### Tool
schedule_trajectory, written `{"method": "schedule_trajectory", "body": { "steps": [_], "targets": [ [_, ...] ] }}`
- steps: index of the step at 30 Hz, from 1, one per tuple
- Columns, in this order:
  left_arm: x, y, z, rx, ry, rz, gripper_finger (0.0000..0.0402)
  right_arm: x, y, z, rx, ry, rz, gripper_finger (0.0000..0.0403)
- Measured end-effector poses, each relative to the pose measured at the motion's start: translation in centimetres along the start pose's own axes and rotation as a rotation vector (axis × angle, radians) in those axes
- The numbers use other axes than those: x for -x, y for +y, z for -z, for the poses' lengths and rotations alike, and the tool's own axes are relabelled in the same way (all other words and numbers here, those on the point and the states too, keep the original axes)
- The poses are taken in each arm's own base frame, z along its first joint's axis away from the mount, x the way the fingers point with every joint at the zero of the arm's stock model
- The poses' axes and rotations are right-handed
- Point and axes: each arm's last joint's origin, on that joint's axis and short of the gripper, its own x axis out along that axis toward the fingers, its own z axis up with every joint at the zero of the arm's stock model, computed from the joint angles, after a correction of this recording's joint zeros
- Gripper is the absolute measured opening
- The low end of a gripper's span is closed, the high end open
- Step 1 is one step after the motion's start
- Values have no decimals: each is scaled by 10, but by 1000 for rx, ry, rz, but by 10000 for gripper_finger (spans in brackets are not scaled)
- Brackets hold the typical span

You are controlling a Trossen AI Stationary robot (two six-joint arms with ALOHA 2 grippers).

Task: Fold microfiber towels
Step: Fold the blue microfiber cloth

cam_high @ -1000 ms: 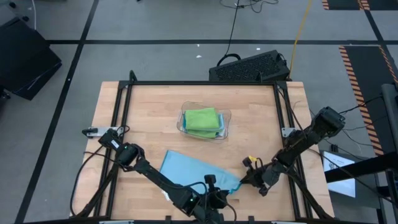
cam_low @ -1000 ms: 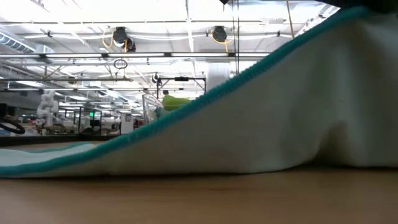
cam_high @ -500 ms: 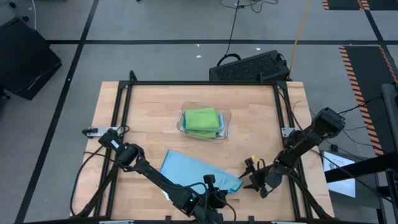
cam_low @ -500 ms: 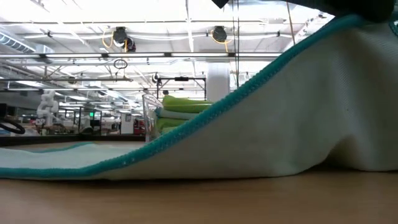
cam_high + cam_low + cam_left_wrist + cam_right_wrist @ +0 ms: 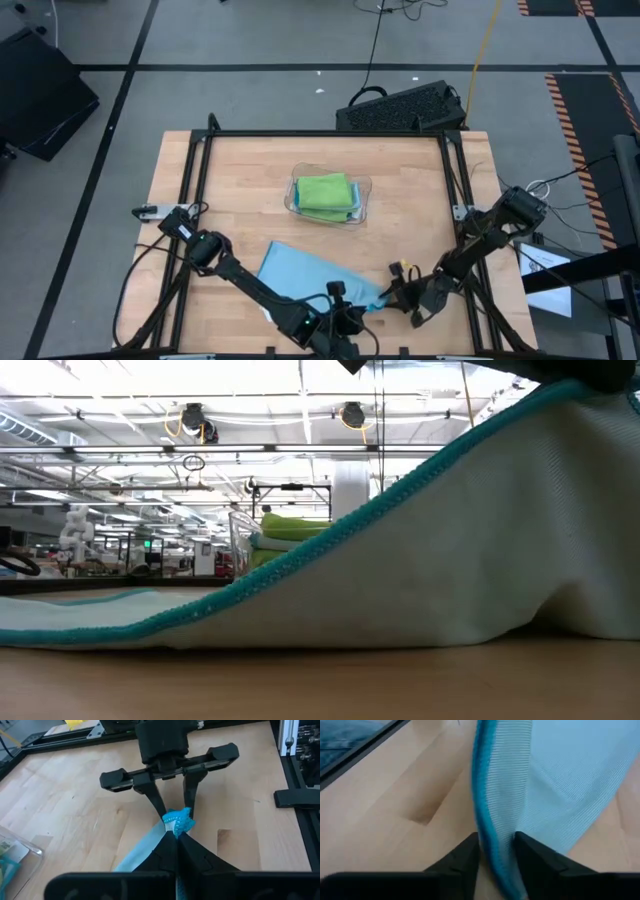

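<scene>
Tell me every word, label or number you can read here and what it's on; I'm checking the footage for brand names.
No text can be read in any view.
Paper sheet beside the table: print too small to read.
Green sign in the room behind: too blurred to read.
Light blue towel and tray: no visible label.

Light blue towel with teal edging; lime green towels in tray.

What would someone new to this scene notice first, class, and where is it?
The light blue towel at the table's near edge: the left gripper is shut on its bunched corner, and the right gripper straddles that corner from the opposite side. Farther back, mid-table, a clear tray holds folded lime green towels.
</scene>
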Motion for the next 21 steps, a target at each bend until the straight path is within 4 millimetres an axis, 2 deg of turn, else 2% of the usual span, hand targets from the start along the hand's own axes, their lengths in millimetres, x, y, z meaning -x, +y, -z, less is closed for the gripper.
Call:
{"method": "schedule_trajectory", "body": {
  "steps": [4,9,14,16,19,21],
  "targets": [
    [2,-1,0,-2,-5,-6,6,0,-3,9,-6,81,36,70],
    [1,-1,0,-13,-9,-18,5,7,-5,3,2,80,23,9],
    [-5,8,-4,-67,-2,-26,9,33,-10,-27,-57,130,47,8],
    [1,16,-16,-59,-13,-2,7,49,-15,-45,-81,153,83,6],
    [15,34,-44,-60,-72,22,4,80,-22,-73,-110,161,153,3],
    [21,45,-58,-106,-108,16,7,102,-28,-90,-120,147,205,3]
  ]
}}
